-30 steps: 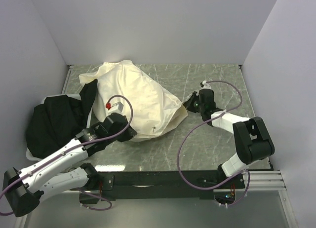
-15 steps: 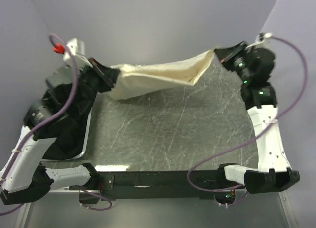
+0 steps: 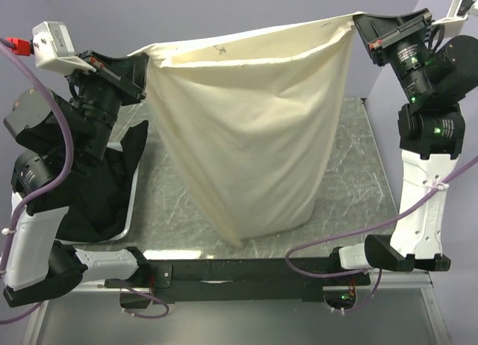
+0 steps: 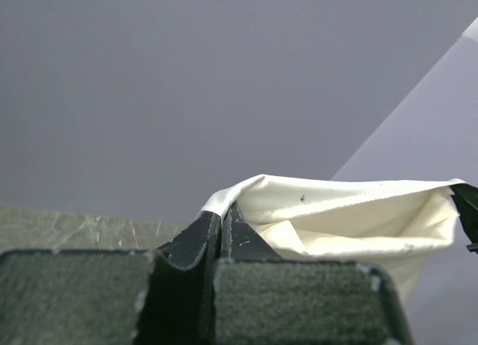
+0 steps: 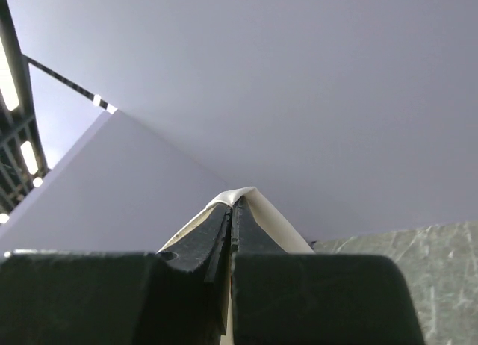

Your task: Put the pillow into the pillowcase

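Top external view: both arms are raised high over the table (image 3: 351,173), with the pillowcase (image 3: 254,136) stretched between them.
Pillowcase: it hangs as a broad cream sack, its top edge pulled into a nearly straight line from one gripper to the other (the right end sits a little higher).
Lower end: it narrows downward and reaches the table surface close to the near edge, just in front of the black rail that carries the arm bases.
Contents: the cloth falls in long soft folds and looks slack and empty.
Left gripper (image 3: 143,67): clenched on the upper left corner of the pillowcase, fingers pointing toward the middle of the scene.
Right gripper (image 3: 364,25): clamped on the upper right corner, up near the back wall.
Left wrist view: the two dark fingers (image 4: 196,237) meet with a thin fold of cream cloth pinched between the tips; beyond them the top hem runs off to the right.
Right wrist view: the fingers (image 5: 202,237) are pressed together, with a small peak of cream cloth sticking out past the tips.
Black cloth (image 3: 93,203): a crumpled heap on a white tray (image 3: 133,207) at the table's left side, below the left arm and apart from the hanging sack.
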Tool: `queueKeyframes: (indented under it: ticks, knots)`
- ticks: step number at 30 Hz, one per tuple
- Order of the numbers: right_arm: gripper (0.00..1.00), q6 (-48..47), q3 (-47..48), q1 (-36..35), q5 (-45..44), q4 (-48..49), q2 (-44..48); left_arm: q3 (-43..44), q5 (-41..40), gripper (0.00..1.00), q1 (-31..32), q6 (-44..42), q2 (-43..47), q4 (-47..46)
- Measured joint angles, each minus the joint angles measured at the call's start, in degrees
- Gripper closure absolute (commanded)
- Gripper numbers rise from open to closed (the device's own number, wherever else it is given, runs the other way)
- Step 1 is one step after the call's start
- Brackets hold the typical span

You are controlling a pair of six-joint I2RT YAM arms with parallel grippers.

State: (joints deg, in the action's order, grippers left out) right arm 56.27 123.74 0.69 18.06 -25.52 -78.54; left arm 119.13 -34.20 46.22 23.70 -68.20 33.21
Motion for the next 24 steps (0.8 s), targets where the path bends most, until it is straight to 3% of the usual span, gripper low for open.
queueKeyframes:
  ticks: [12,16,20,24]
  knots:
    - [1.00,10.6,0.6,3.4,1.5,4.7,-4.3,-1.8,1.9,0.99,-2.4,-9.2,-7.1,-16.2]
    - [1.00,12.3,3.8,3.7,1.5,6.7,-6.3,-1.6,5.2,0.99,-9.8,-8.0,-9.5,-18.4]
    - [1.00,13.9,9.8,2.9,3.3,8.5,-9.7,2.0,15.2,0.99,-20.8,-1.8,-13.0,-18.4]
    - [1.00,16.6,14.0,2.1,5.7,13.0,-14.0,11.0,27.9,0.99,-31.1,6.6,-19.1,-17.9]
